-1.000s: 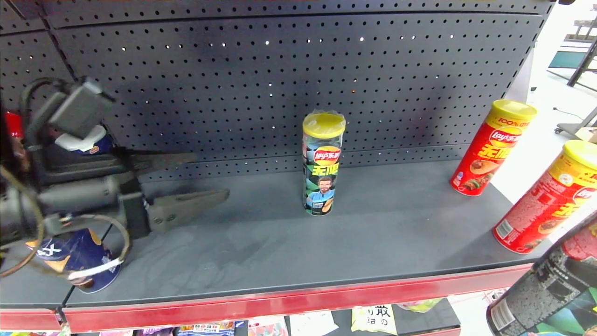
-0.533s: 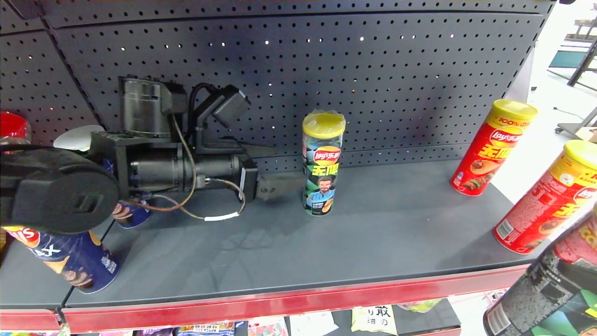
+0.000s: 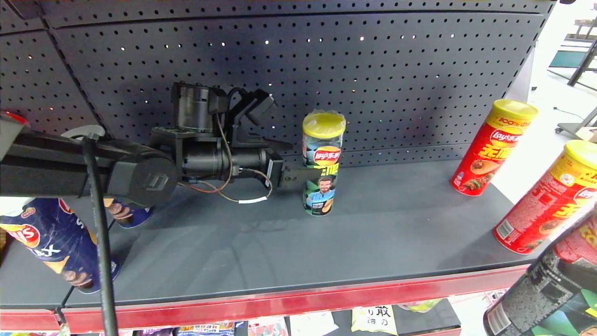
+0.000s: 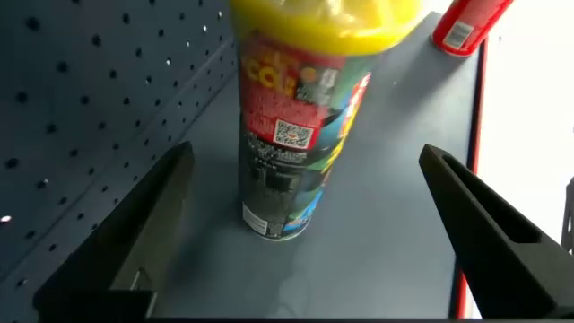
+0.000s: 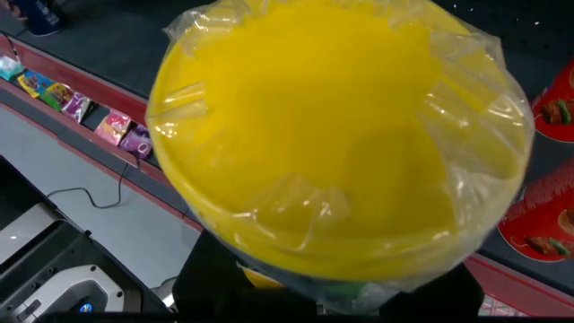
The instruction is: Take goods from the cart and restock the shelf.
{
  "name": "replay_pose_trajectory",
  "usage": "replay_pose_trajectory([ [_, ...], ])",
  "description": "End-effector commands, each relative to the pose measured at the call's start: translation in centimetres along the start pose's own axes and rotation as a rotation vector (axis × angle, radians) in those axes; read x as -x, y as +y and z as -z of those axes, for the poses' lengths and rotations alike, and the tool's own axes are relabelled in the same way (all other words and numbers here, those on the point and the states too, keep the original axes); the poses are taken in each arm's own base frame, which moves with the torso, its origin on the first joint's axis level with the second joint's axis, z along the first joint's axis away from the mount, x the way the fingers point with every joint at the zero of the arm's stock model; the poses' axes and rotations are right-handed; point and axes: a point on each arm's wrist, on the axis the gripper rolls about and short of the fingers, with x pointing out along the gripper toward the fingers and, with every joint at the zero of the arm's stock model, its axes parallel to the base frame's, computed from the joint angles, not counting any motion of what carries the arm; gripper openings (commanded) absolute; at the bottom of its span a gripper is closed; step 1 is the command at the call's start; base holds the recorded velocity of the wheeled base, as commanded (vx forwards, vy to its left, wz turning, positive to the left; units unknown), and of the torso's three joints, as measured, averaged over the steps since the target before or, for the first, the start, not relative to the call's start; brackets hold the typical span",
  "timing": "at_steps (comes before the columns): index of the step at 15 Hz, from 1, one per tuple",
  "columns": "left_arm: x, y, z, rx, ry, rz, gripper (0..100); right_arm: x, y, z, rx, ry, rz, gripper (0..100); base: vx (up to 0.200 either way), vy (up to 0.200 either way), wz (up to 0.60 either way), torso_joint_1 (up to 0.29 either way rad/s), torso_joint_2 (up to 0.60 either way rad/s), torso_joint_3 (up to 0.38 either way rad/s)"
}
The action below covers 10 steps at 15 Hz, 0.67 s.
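Well behind the left claw (image 4: 307, 160), beside its arm, two blue cylindrical snack canisters (image 3: 46, 242) stand on the dark grey shelf (image 3: 280, 252). The claw is spread wide. The green cardboard canister with a yellow plastic lid (image 3: 325, 154) stands upright between its fingers, apart from both.

Hazard: if one finger meets it first, this tall, narrow canister will likely tip or slide.

Well beyond the claw stand two red yellow-lidded canisters (image 3: 494, 147). Past them a black-and-green canister (image 3: 536, 294) hangs tilted; the right claw grips it. Every visible lid is on, so contents are hidden.

Black can (image 3: 545, 289) partly off-frame
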Motion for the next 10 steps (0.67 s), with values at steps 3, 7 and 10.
replay_pose_trajectory([
  [3, -2.4, 0.4, 0.2, -0.008, -0.003, 0.016, 100, 0.1, 0.0, 0.0, 0.001, -0.003, 0.001, 0, 0.000, 0.000, 0.00, 0.000, 0.00, 0.000],
  [7, -3.8, 0.5, 0.1, -0.015, -0.010, 0.032, 100, 0.1, 0.0, 0.0, 0.001, -0.003, 0.003, 0, 0.000, 0.000, 0.00, 0.000, 0.00, 0.000],
  [10, -4.4, 0.1, 0.4, -0.014, -0.001, 0.045, 100, 0.1, 0.0, 0.0, -0.001, -0.003, 0.004, 0, 0.000, 0.000, 0.00, 0.000, 0.00, 0.000],
])
